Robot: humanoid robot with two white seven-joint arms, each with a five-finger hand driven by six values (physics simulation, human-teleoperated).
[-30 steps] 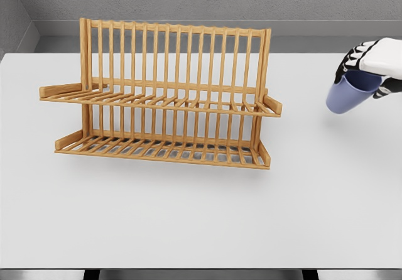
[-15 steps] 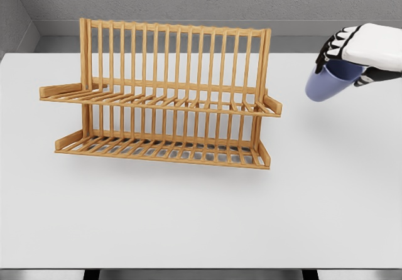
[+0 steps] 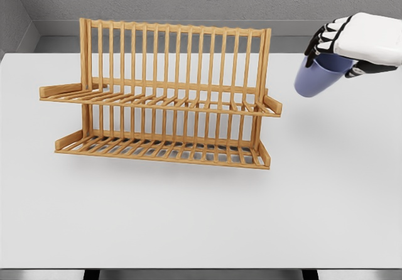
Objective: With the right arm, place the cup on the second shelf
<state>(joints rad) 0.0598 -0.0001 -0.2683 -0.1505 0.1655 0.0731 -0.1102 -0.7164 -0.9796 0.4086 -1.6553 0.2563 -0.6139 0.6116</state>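
Observation:
A blue cup (image 3: 314, 79) hangs tilted in the air at the upper right, its bottom pointing down-left. My right hand (image 3: 339, 48) is shut on its rim from above, dark fingers (image 3: 321, 38) curled over the cup's far side. The cup is to the right of the wooden two-tier dish rack (image 3: 160, 98), a little above the level of its upper shelf (image 3: 157, 101) and apart from the rack's right post. Both shelves of the rack hold nothing. The left arm is out of view.
The rack stands on a white table (image 3: 201, 217), with its lower shelf (image 3: 160, 148) near the tabletop. A grey wall runs behind the table's far edge.
My right hand has carried the cup up and to the left, from low at the right edge toward the rack's upper right corner. The rack has not moved.

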